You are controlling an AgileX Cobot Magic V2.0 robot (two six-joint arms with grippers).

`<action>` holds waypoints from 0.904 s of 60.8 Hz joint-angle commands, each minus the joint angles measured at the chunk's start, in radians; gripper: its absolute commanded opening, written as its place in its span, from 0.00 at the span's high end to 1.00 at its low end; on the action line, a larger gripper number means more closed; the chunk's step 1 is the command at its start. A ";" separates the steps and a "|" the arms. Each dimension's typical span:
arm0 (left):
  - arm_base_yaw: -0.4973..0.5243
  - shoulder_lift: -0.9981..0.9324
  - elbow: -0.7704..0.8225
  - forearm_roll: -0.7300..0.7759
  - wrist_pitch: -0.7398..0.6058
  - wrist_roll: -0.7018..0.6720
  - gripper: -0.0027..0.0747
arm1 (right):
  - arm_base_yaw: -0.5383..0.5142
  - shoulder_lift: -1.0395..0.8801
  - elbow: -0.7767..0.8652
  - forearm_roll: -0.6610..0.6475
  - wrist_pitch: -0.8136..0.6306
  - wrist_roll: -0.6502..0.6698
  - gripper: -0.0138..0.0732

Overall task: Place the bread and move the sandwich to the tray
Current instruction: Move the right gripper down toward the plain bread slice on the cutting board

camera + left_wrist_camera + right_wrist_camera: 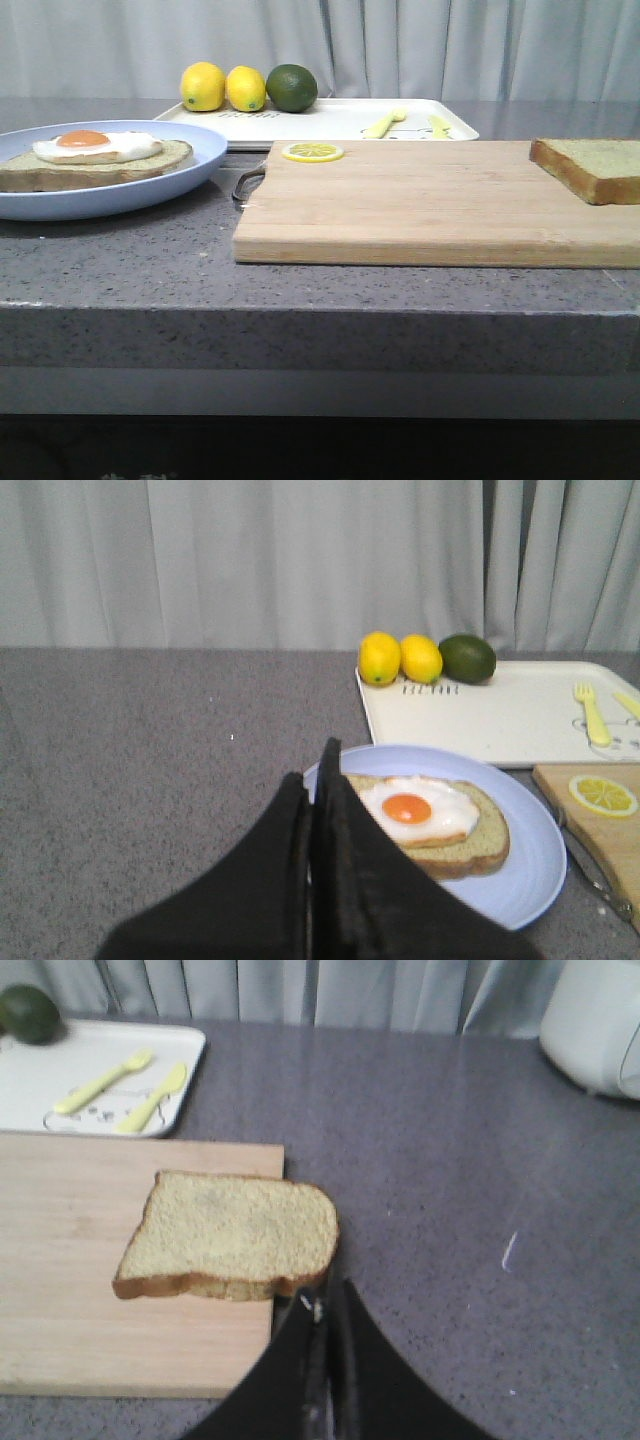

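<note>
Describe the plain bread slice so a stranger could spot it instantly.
Find the pale wooden cutting board; at its right end lies the bread, overhanging the edge. Unlike the slice on the blue plate, it carries no fried egg.

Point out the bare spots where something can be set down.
The tray is bare between the lime and fork. The cutting board is bare between lemon slice and bread. The plate is crowded by the sandwich.

Front view: bread (592,168) and board (440,205) cut off at right edge, plate (95,170) at left. Left wrist view: end effector (315,820) hides the sandwich's (440,825) near end; tray (500,715) cropped. Right wrist view: lime (28,1012) cropped, tray markings blurred
</note>
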 commanded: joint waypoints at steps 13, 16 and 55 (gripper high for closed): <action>-0.006 0.111 -0.004 -0.010 -0.053 -0.009 0.99 | -0.003 0.112 -0.032 -0.017 -0.042 -0.004 0.92; -0.006 0.124 -0.004 -0.010 -0.049 -0.009 0.99 | -0.003 0.121 -0.032 -0.016 -0.035 -0.004 0.92; -0.006 0.141 -0.004 -0.010 -0.052 -0.009 0.37 | -0.003 0.168 -0.032 0.001 0.008 -0.004 0.31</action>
